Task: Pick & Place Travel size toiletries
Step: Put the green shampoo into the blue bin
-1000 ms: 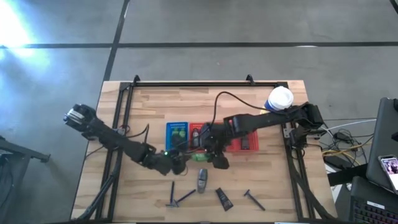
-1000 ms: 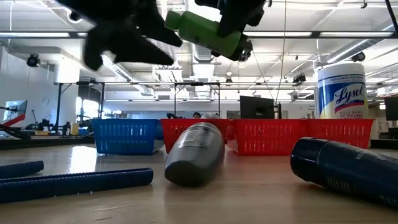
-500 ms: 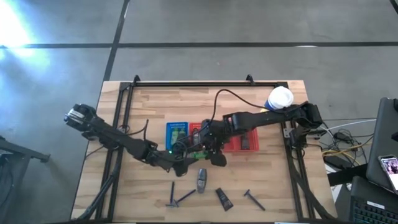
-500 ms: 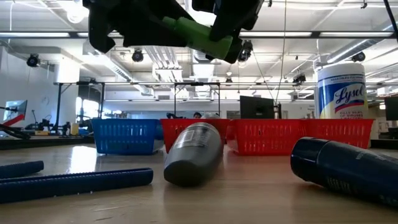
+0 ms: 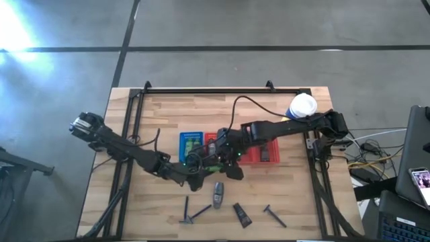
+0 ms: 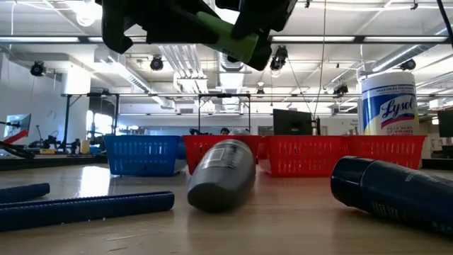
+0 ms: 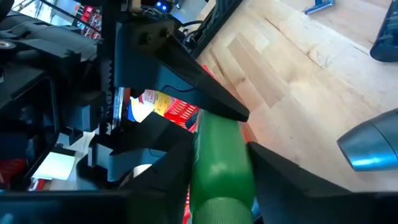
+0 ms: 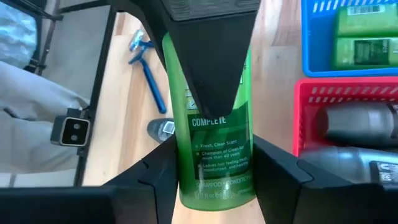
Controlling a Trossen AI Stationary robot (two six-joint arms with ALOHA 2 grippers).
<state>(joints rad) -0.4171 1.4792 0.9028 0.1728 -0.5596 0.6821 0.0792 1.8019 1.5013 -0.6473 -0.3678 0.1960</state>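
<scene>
A bright green bottle [image 5: 212,166] hangs in the air over the table's middle, held between both grippers. My left gripper [image 5: 200,168] comes from the left and is shut on its cap end. My right gripper [image 5: 223,163] comes from the right and is shut on its bottom end. In the low view the bottle [image 6: 237,44] shows high above the table, its cap end hidden behind the left gripper. A grey oval stick [image 5: 218,195], a dark tube [image 5: 242,215] and three razors [image 5: 191,212] [image 5: 274,215] lie on the near part of the table. My left gripper pinches the green bottle at its ridged cap end [image 7: 217,205], one finger [image 7: 165,171] on each side, coming about level from the table's left. The bottle is lifted clear and runs along the fingers. My right gripper pinches the bottle's bottom end [image 8: 214,186] between its two fingers [image 8: 155,177], coming from the table's right, along the bottle. The left gripper's finger [image 8: 211,56] lies over the label farther up. The bottle is clear of the table.
Behind the grippers stand a blue basket [image 5: 191,136] with green bottles and red baskets [image 5: 272,159] with grey sticks. A white-and-yellow canister [image 5: 302,106] stands at the far right. Bare wood lies to the left and along the far side.
My left gripper has moved right toward the green bottle and now stands around its cap end. My right gripper has carried the bottle a little toward the left and upward, keeping its hold.
</scene>
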